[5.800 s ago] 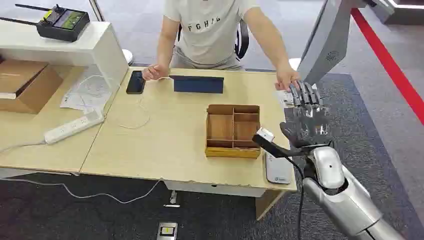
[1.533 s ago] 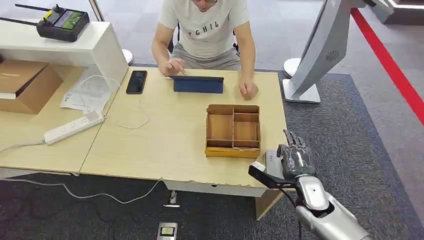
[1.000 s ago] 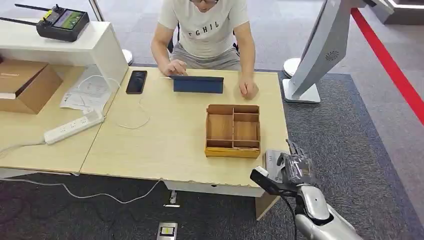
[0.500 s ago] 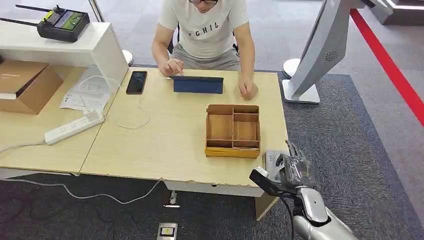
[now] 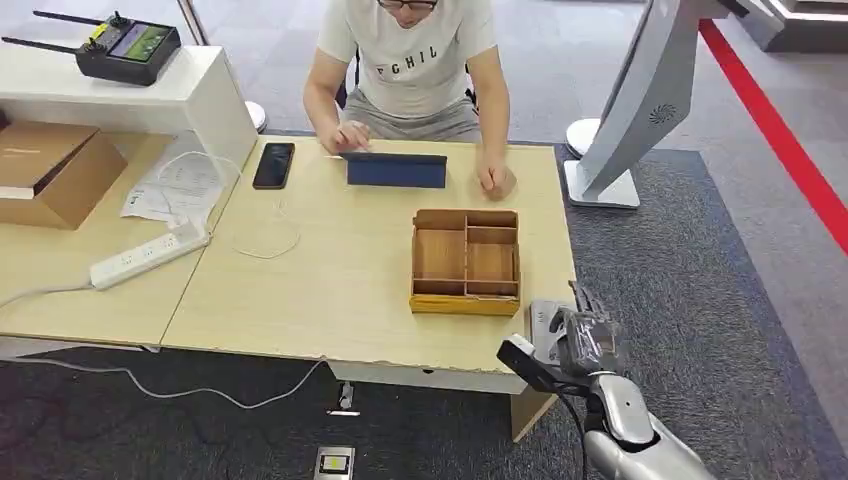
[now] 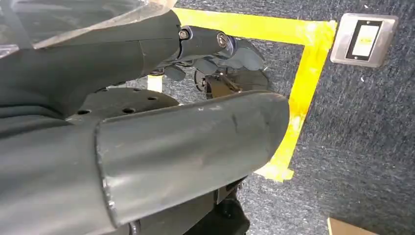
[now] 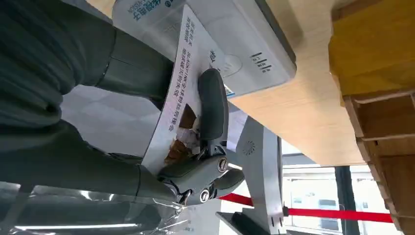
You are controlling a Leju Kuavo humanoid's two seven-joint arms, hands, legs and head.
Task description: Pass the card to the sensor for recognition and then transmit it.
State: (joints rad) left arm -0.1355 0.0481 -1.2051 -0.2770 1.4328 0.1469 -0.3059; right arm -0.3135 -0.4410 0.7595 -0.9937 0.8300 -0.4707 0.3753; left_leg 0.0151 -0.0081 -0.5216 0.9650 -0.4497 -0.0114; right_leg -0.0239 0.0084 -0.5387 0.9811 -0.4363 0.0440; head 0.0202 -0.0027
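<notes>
- While the card (image 7: 178, 93) is pinched in the right hand (image 5: 588, 335), it lies just over the white sensor (image 7: 230, 44), at the lower right of the head picture, near the table (image 5: 340, 290) corner.
- In the right wrist picture, one edge of the card seems to touch the sensor's face, but I cannot say if it lies flat.
- To do this step well, I judge the card should be kept flat and steady over the marked face until it is read, and only then lifted.
- A finger (image 7: 213, 105) presses across the printed side, and the grey thumb is behind the card; the hand is closed around it.
- The left hand (image 6: 220, 54) hangs over the carpet, with fingers curled in and nothing visible in them.
- Beside the sensor stands the wooden tray (image 5: 466, 300), and a person (image 5: 415, 60) sits at the upper middle of the frame.
</notes>
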